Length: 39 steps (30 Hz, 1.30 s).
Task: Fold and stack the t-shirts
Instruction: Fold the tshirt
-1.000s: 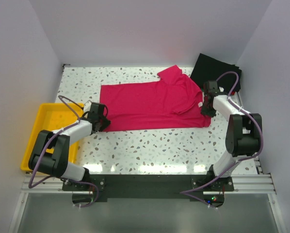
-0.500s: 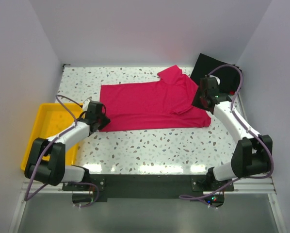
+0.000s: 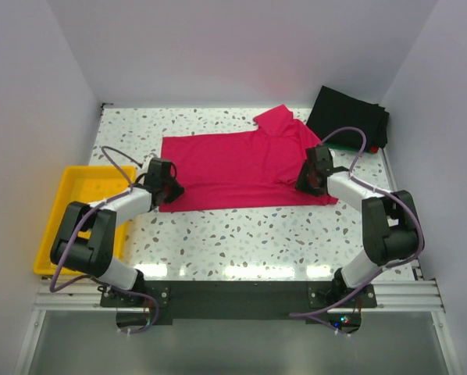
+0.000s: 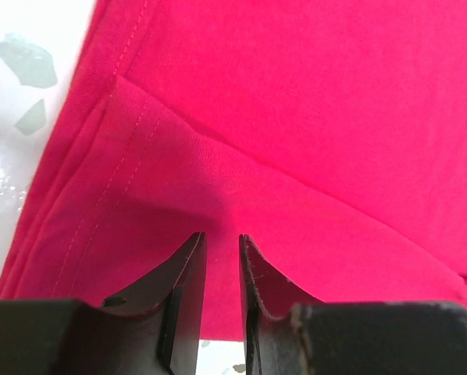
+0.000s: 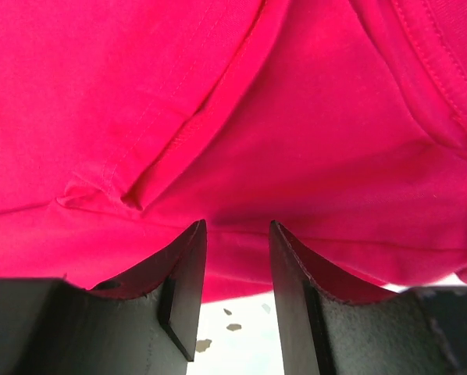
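The speckled desk [image 3: 241, 234] is carrying everything here. The crimson-pink t-shirt [image 3: 233, 168] is lying spread across its middle, wider from left to right than from near to far. One sleeve [image 3: 276, 119] is sticking out toward the far edge, and the right end is lying partly doubled over itself.

A pile of black t-shirts [image 3: 349, 117] is sitting in the far right corner, close to the crimson-pink one. A thin green edge [image 3: 339, 145] is peeking out along the near side of the pile. The yellow tray [image 3: 62, 203] is sitting on the left side of the desk, a little apart from the cloth.

Both arms are reaching in low from the near edge. The left claw [image 3: 168, 187] is resting at the near left corner of the crimson-pink t-shirt. In the left wrist view its fingers [image 4: 188, 273] are standing a narrow way apart over the stitched hem. Flat cloth is showing through the gap, with nothing bunched between them.

The right claw [image 3: 308, 176] is sitting at the near right end of the same t-shirt, beside the doubled-over part. In the right wrist view its fingers [image 5: 185, 273] are spread wider. The near edge of the cloth is running across the gap, a seam fold is lying just beyond, and bare desk is showing below.
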Motion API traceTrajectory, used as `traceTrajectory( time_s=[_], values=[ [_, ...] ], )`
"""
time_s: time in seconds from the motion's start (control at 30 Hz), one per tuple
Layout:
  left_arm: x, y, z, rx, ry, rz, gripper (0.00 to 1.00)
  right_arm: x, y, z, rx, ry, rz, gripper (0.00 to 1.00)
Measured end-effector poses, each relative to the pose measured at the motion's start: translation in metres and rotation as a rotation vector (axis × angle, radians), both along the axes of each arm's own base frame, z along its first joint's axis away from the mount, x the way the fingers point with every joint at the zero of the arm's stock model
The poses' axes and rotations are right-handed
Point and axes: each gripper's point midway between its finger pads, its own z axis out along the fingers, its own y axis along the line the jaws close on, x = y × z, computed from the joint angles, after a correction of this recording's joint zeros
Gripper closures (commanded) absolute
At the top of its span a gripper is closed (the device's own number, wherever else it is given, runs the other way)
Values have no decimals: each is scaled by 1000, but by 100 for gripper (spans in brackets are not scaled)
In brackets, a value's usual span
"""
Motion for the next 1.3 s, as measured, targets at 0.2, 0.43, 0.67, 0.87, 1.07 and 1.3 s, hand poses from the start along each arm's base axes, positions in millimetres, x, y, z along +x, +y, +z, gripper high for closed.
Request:
traceTrajectory(
  time_s=[0.2, 0.43, 0.67, 0.87, 1.07, 1.3],
  values=[
    [0, -3, -11, 9, 18, -14, 74, 7, 3, -11, 29, -23, -35, 60],
    [-7, 2, -15, 18, 22, 10, 74, 6, 5, -17, 71, -35, -68, 60],
    [-28, 10, -15, 16, 17, 33, 74, -18, 9, -18, 131, -30, -71, 60],
    [-51, 18, -16, 21, 21, 40, 74, -47, 15, -18, 200, -19, -54, 61],
    [-82, 26, -16, 20, 19, 46, 73, -81, 21, -18, 269, 3, -29, 61],
    [-109, 32, -16, 6, 26, 59, 73, -128, 19, -18, 309, 44, -22, 60]
  ],
)
